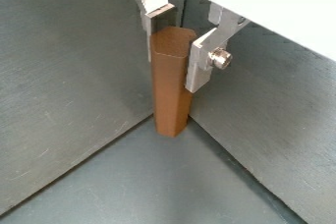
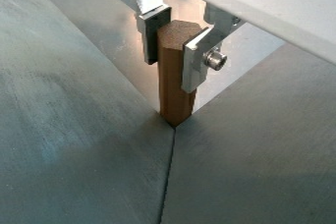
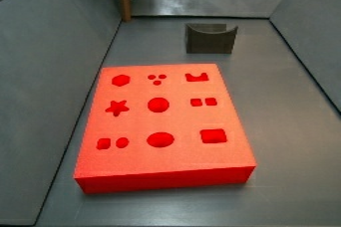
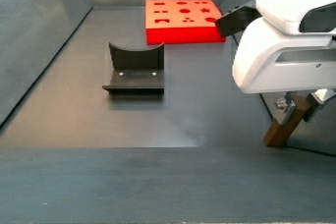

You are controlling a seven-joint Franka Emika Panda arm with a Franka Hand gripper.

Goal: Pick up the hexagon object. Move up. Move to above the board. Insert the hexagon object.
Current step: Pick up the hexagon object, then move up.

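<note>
**Brown peg stands in a corner between the silver fingers**

Brown and slim, the hexagon object [image 1: 171, 83] is a tall narrow prism standing upright on the grey floor, right in the corner where two grey walls meet. In both wrist views the two-finger gripper [image 2: 176, 33] sits around its upper end, one flat silver plate with a dark pad [image 2: 153, 22] on either side. The pads look pressed to the peg's faces, though whether they truly pinch it or only flank it is hard to tell from here.

Seen from a side view, the peg [image 4: 281, 128] leans out below the white arm housing [image 4: 292, 41]. Farther off stands the dark grey U-notched block [image 4: 133, 70], well apart from the peg. Beyond it lies the board [image 4: 183, 20], a large flat bright red slab with recessed shape holes, which a side view [image 3: 163, 123] shows to include a hexagon, a star and circles.
</note>
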